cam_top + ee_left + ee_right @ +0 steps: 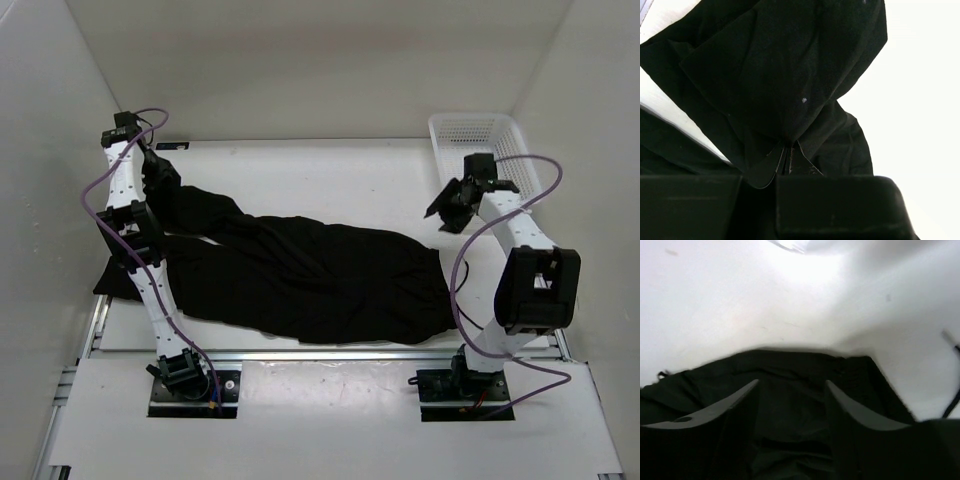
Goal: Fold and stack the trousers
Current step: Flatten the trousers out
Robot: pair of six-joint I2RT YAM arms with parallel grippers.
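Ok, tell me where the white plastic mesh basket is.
In the top view the white plastic mesh basket sits in the far right corner of the table, just behind the right gripper, apart from the black fabric trousers.

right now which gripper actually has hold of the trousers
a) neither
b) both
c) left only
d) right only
c: the left gripper is shut on a pinch of the trousers, lifting a leg end at the far left, while the right gripper stands open over their other end with nothing between its fingers.
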